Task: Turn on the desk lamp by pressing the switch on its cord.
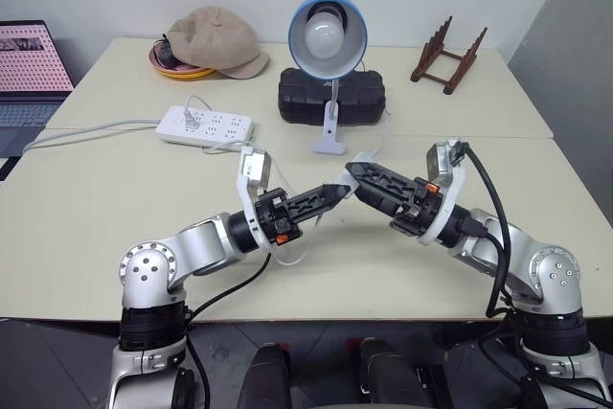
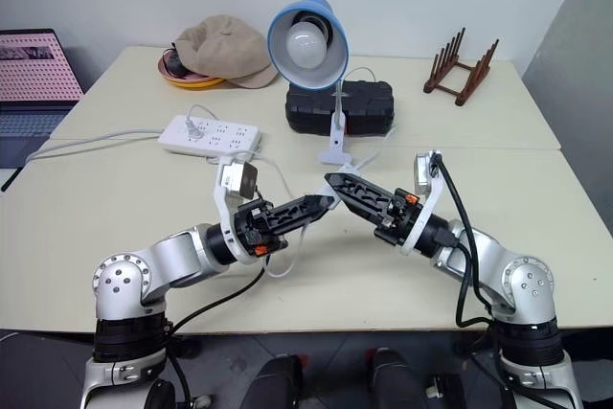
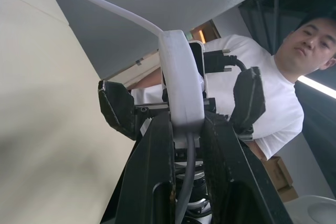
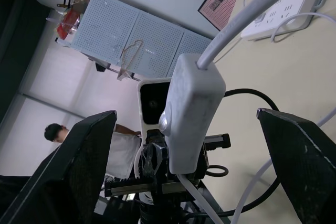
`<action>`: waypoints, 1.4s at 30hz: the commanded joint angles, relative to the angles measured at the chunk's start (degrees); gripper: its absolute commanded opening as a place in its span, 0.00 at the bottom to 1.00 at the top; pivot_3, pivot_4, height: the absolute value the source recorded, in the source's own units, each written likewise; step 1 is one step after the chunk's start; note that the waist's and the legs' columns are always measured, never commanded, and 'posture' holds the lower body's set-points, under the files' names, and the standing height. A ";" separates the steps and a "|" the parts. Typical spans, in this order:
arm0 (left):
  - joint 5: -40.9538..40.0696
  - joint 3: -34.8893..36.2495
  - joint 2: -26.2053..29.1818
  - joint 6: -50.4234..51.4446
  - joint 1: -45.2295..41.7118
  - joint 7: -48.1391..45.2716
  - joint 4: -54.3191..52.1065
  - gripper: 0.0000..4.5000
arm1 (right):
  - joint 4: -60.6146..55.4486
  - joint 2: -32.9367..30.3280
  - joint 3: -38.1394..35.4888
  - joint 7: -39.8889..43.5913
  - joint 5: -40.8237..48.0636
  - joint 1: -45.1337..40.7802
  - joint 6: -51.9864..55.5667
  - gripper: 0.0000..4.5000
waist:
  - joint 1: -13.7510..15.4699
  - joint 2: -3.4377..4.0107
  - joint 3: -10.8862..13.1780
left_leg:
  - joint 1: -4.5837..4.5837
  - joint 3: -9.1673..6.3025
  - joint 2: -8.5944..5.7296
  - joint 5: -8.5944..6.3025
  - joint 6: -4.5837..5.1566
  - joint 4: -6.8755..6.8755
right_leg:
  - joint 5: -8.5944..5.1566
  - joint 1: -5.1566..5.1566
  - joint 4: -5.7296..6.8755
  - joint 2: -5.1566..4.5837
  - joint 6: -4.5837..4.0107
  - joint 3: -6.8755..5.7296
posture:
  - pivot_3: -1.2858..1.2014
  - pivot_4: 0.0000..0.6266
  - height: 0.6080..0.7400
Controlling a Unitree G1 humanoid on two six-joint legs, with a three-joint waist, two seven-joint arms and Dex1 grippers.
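1. Gripping the switch [image 3: 181,82] between its two black fingers [image 3: 152,171], your left gripper [image 1: 337,193] is holding it lifted above the table [image 1: 115,227], in the middle in front of you.
2. Your right gripper [image 1: 356,175] is facing the left one, its fingers [image 4: 79,166] standing wide apart on both sides of the switch; they are not touching it.
3. In the head views the two gripper tips are meeting very near each other, and the switch between them is too small there to see well, so I am judging the grip from the wrist views.
4. The cord [image 3: 100,4] is leaving the switch at both ends and is hanging loose toward the table.
5. The desk lamp [image 1: 328,34] is standing behind the grippers, its white base [image 1: 329,146] on the table and its blue shade facing you; the bulb seems not lit, though this is hard to judge.
6. The power strip [image 1: 205,126] is lying to the left of the lamp base.
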 commanded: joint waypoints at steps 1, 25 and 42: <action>-3.22 -1.04 1.08 -1.97 0.17 0.41 -2.58 0.08 | -2.12 -0.56 -0.50 0.22 1.60 -0.65 -0.52 0.92 | 0.00 0.00 0.00 | 0.00 0.00 0.00 0.00 0.00 0.00 | 0.00 0.00 0.00 0.00 0.00 0.00 | 0.52 0.24 1.00; -7.07 -4.86 4.73 -7.84 1.79 1.97 -4.42 0.08 | -2.39 -4.04 0.07 3.32 1.22 0.42 0.78 0.12 | 0.01 0.01 0.01 | -0.23 0.01 0.00 -0.01 0.00 -0.16 | -0.01 -0.18 -0.23 -0.02 -0.02 0.00 | 0.52 0.24 1.00; -6.92 -5.66 6.30 -8.37 1.14 1.06 -3.68 0.08 | -4.13 -9.16 0.02 8.27 -2.74 1.80 1.83 0.69 | 0.03 0.01 0.01 | -0.37 0.03 0.00 -0.01 -0.01 -0.20 | -0.01 -0.33 -0.29 -0.02 -0.02 0.00 | 0.52 0.24 1.00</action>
